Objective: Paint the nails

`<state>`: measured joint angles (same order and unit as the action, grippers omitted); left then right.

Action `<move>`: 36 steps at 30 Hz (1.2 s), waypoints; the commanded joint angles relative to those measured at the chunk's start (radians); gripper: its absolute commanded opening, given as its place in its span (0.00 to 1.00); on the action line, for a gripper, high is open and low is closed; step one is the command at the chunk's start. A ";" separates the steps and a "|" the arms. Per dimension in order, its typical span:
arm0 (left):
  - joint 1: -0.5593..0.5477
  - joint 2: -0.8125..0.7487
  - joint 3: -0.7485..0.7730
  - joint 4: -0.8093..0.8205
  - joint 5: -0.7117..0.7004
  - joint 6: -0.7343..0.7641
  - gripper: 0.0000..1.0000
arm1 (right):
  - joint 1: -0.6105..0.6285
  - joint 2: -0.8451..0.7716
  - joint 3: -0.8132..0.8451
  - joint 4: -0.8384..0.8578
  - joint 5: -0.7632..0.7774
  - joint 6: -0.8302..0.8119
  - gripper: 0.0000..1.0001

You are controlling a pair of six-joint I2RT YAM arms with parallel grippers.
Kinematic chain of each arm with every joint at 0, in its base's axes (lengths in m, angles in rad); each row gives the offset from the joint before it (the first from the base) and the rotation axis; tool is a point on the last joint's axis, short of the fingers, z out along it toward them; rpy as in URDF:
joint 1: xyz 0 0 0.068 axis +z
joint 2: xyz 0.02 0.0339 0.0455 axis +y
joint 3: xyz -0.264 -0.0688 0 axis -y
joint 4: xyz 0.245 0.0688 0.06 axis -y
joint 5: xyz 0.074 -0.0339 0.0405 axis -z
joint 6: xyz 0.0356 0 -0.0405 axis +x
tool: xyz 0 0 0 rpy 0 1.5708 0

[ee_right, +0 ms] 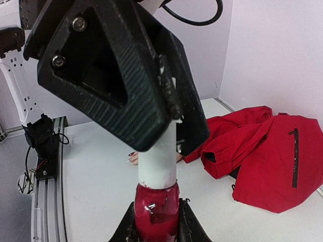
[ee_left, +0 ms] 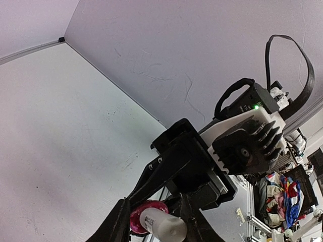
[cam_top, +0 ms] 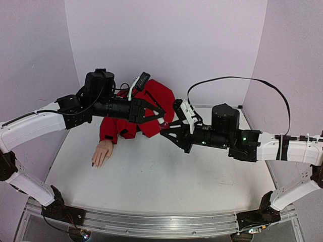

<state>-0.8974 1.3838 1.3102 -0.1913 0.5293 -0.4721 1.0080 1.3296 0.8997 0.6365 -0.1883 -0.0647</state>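
Observation:
A small pink-red polish bottle (ee_right: 156, 214) with a white cap (ee_right: 157, 159) is held in the air between both grippers. My right gripper (ee_right: 156, 224) is shut on the bottle's red body. My left gripper (ee_left: 156, 226) is shut on the white cap (ee_left: 164, 226). In the top view the two grippers meet tip to tip, left (cam_top: 161, 121) and right (cam_top: 165, 132), above the table's middle. The beige mannequin hand (cam_top: 102, 151) lies flat at the left, with one dark nail (cam_top: 95, 163), the others pale. In the right wrist view the cap hides most of the hand (ee_right: 132, 159).
The red jacket (cam_top: 151, 103) is heaped at the back behind the left gripper, its sleeve leading to the hand; it also shows in the right wrist view (ee_right: 275, 156). White walls close the table on three sides. A metal rail (cam_top: 151, 224) runs along the near edge.

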 commanded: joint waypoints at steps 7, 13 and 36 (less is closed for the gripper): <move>-0.004 0.026 0.063 -0.002 -0.008 0.037 0.00 | 0.013 -0.046 -0.012 0.034 0.087 -0.005 0.00; -0.013 0.034 0.016 -0.063 -0.224 0.112 0.00 | 0.012 -0.078 -0.078 -0.050 0.361 0.037 0.85; -0.401 0.463 -0.033 -0.036 -0.794 0.145 0.00 | -0.019 -0.630 -0.242 -0.326 0.807 0.109 0.98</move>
<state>-1.2858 1.8114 1.2201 -0.2623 -0.1623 -0.3470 0.9886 0.7002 0.6193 0.3149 0.5934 0.0269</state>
